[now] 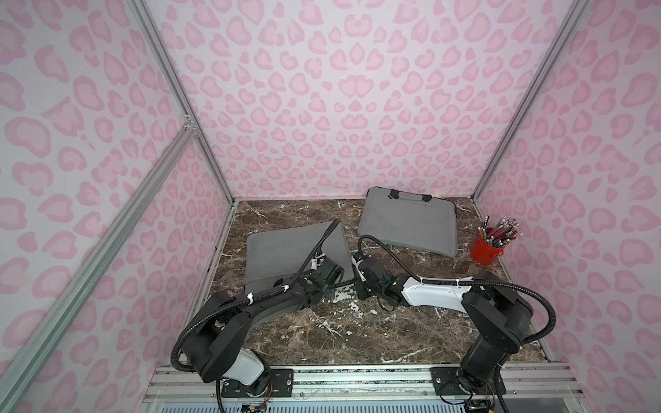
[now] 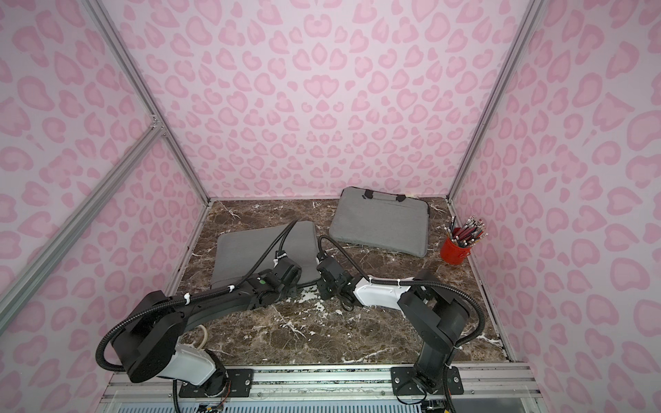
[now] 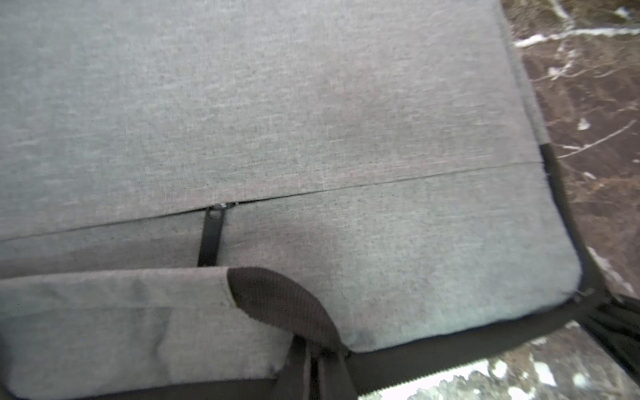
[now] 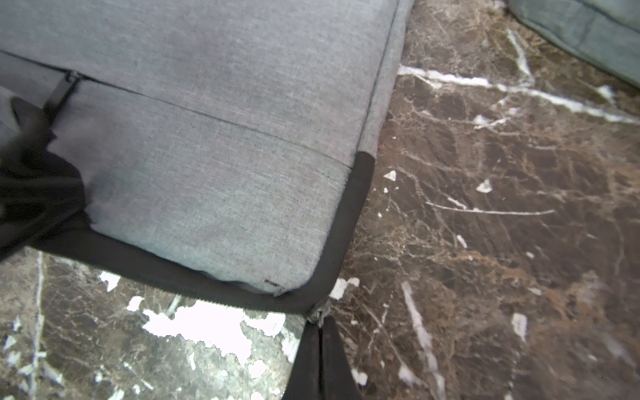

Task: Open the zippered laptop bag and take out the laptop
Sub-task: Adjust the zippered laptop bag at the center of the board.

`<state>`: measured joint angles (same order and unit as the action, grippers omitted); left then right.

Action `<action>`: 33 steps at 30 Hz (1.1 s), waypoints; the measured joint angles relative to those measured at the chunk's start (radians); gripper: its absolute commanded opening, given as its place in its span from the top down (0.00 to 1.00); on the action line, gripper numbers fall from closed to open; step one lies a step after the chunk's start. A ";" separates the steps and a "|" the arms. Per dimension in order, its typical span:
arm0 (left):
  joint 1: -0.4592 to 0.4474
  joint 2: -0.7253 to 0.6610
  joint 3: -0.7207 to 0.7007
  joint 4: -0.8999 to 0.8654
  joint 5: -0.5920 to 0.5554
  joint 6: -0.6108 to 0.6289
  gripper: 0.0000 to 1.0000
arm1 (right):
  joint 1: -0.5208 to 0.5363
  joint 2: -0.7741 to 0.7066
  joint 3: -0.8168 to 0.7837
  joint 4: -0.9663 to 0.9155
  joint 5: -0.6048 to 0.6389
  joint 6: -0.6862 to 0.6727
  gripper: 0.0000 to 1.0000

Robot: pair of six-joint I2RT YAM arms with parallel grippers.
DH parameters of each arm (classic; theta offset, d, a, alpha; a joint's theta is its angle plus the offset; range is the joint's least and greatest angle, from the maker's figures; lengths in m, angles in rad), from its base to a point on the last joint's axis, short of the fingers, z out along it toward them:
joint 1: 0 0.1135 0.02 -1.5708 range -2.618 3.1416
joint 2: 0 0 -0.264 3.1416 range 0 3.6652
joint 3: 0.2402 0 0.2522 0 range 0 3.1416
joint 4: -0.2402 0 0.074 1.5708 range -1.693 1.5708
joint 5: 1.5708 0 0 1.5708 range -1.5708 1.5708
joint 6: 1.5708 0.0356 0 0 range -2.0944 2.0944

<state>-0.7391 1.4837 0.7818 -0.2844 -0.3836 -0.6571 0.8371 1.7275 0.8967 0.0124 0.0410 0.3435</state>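
Left gripper (image 3: 313, 367) seemingly on bag handle (image 3: 277, 298); right gripper (image 4: 320, 341) on zipper pull (image 4: 318, 312)

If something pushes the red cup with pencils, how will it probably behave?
The red cup probably tips easily: its pencils stand well above the rim and lean outward. On the smooth marble table it may slide first.

Lab test booth, aluminium frame (image 1: 172, 82), pink printed walls (image 1: 339, 89), marble-look tabletop (image 1: 357, 332)
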 measured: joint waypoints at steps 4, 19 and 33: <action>0.000 -0.036 -0.019 0.019 0.008 0.032 1.00 | -0.005 0.008 0.000 0.007 -0.009 -0.046 1.00; 0.002 -0.217 -0.106 0.101 0.053 0.181 1.00 | -0.056 0.057 0.035 0.021 -0.076 -0.230 1.00; 0.001 -0.235 -0.133 0.158 0.117 0.241 1.00 | -0.111 0.092 0.088 0.001 -0.087 -0.341 1.00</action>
<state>-0.7380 1.2491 0.6491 -0.1261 -0.2665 -0.4160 0.7261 1.8194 0.9844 0.0135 -0.0463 0.0029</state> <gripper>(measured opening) 0.069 0.048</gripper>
